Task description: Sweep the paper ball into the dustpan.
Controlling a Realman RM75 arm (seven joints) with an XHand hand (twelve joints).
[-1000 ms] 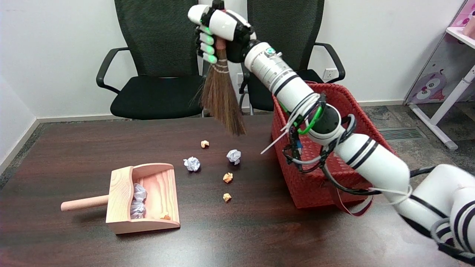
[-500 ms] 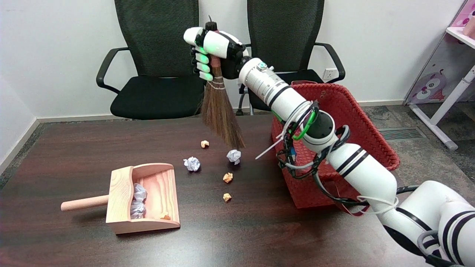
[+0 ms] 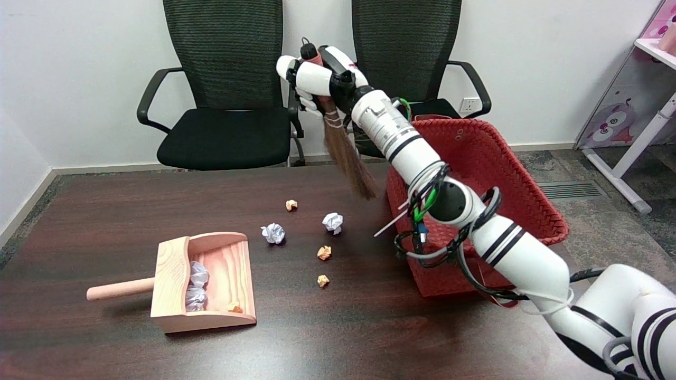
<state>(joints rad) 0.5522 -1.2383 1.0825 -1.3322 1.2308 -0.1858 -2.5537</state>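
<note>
My right hand (image 3: pixel 317 79) grips the handle of a small brown broom (image 3: pixel 348 158), held in the air above the table's far side. Its bristles slant down to the right, ending above the table just right of a white paper ball (image 3: pixel 333 222). A second white paper ball (image 3: pixel 273 233) lies further left, close to the open mouth of the wooden dustpan (image 3: pixel 222 316). The dustpan lies at the front left with its handle pointing left and holds white crumpled paper (image 3: pixel 196 287). Small orange scraps (image 3: pixel 324 253) lie between the balls.
A red woven basket (image 3: pixel 491 174) stands on the table at the right, partly behind my forearm. Two black office chairs (image 3: pixel 222 121) stand beyond the far edge. A white desk frame and a pink shelf are at the far right.
The hand has moved right and turned, swinging the broom's bristles right, away from above the right paper ball. The balls, scraps and dustpan have not moved.
</note>
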